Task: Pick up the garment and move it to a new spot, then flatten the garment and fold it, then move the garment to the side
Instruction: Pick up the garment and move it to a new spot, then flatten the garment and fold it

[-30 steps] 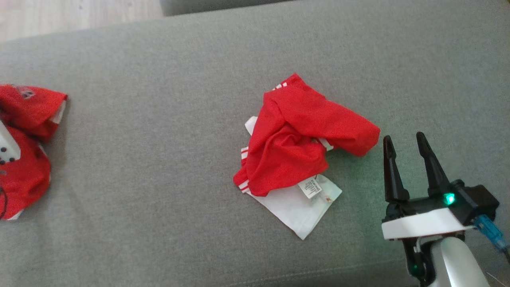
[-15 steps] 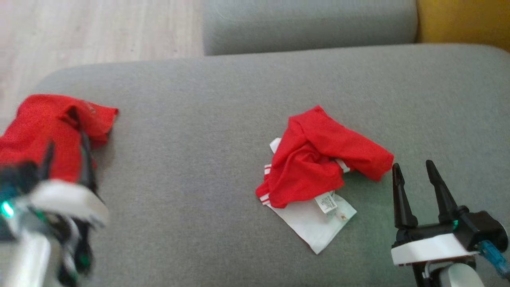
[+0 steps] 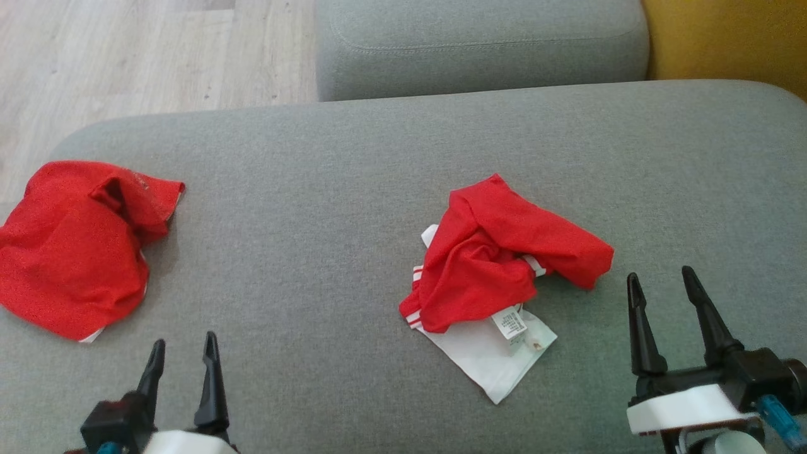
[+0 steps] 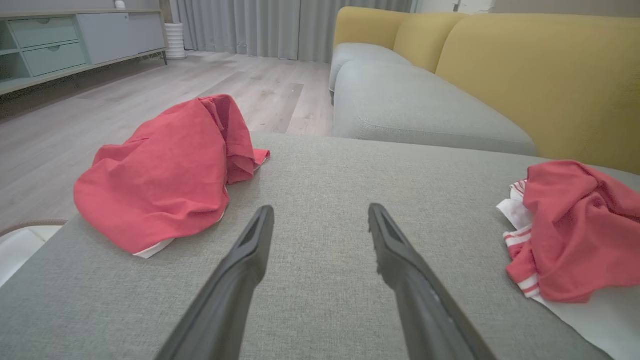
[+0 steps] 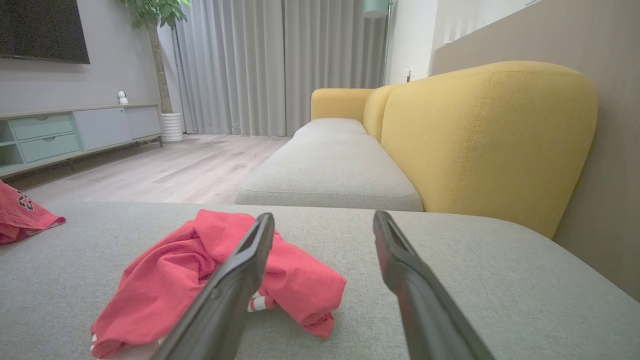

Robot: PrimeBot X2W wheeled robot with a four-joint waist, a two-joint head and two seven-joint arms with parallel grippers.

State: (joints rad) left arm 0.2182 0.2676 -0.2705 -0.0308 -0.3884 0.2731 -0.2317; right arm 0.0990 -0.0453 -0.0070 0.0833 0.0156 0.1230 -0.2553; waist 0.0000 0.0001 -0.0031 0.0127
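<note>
A broad grey sofa seat point(image 3: 315, 189) spans the head view, with a yellow backrest point(image 3: 725, 38) at its far right and pale wooden floor point(image 3: 126, 57) beyond its far left edge. A red garment point(image 3: 69, 246) lies heaped at the seat's left edge. Near the middle sits a crumpled red-and-white garment point(image 3: 498, 265), its white part spread flat underneath with a small label point(image 3: 512, 325) showing. The right claw point(image 3: 659, 274) hovers just beside this garment's right end, fingers spread and empty. The left claw point(image 3: 183, 340) hangs near the red heap, apart from it, also spread wide and holding nothing.
</note>
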